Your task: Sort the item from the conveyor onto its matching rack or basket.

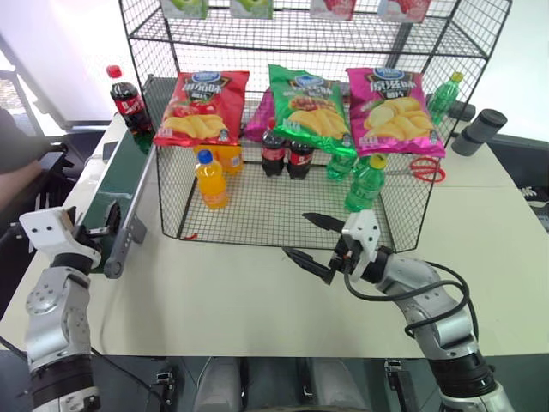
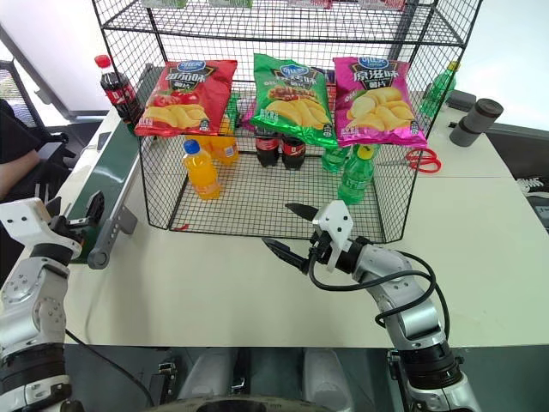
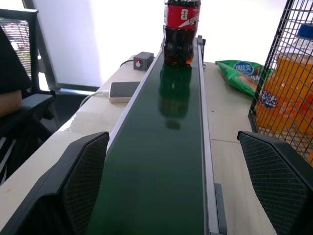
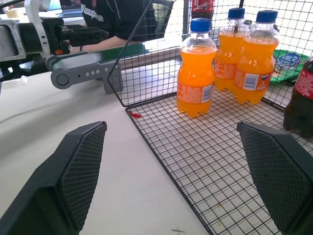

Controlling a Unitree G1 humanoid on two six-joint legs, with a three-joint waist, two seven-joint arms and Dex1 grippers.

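The item, a small cola bottle (image 1: 129, 101) with a red cap and red label, stands upright at the far end of the conveyor (image 1: 130, 176), a dark green belt in a pale grey frame. My left gripper (image 1: 99, 225) is open at the belt's near end and looks along it toward the bottle (image 3: 181, 29), well short of it. My right gripper (image 1: 297, 234) is open and empty in front of the rack (image 1: 257, 243), a black wire-mesh shelf hung with red, green and pink crisp bags. Two cola bottles (image 1: 286, 154) stand inside it.
On the rack floor stand orange-juice bottles (image 1: 212, 180) at the left and green soda bottles (image 1: 364, 182) at the right. Red scissors (image 1: 425, 169) and a grey cylinder (image 1: 480, 130) lie to the right. A person (image 1: 17, 159) sits left of the conveyor; a small control box (image 3: 143, 59) is beside it.
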